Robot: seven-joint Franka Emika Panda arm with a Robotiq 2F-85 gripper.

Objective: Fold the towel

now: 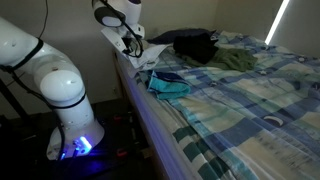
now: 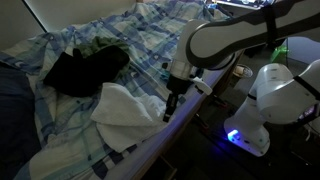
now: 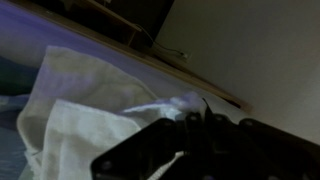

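Cream-white and rumpled, the towel [image 2: 122, 108] lies at the near edge of the surface [image 2: 60, 140], a bed under a blue plaid cover. In that exterior view it sits at about 4 o'clock from a black garment [image 2: 78, 72], near it but apart. The white robot arm [image 2: 220, 40] bends over from 3 o'clock, and the end effector [image 2: 170, 110] slants down at the towel's 3 o'clock edge, right at the lip of the surface.

In an exterior view from the opposite end, the towel [image 1: 152, 52] shows as a pale heap just beside the end effector [image 1: 131, 42], at its 4 o'clock. A smaller teal cloth [image 1: 168, 86] lies at 5 o'clock from the towel, close against it. The black garment [image 1: 195, 45] is at the towel's 2 o'clock, with an olive-green garment [image 1: 237, 62] just past it at 3 o'clock. A blue light [image 1: 80, 145] glows on the arm's base at 7 o'clock.

In the wrist view the towel [image 3: 75, 115] fills the 9 o'clock side. A pale tuft of it reaches the dark end effector [image 3: 195, 140] at 6 o'clock. That picture is dim and blurred, but the fingers are clamped on the cloth.
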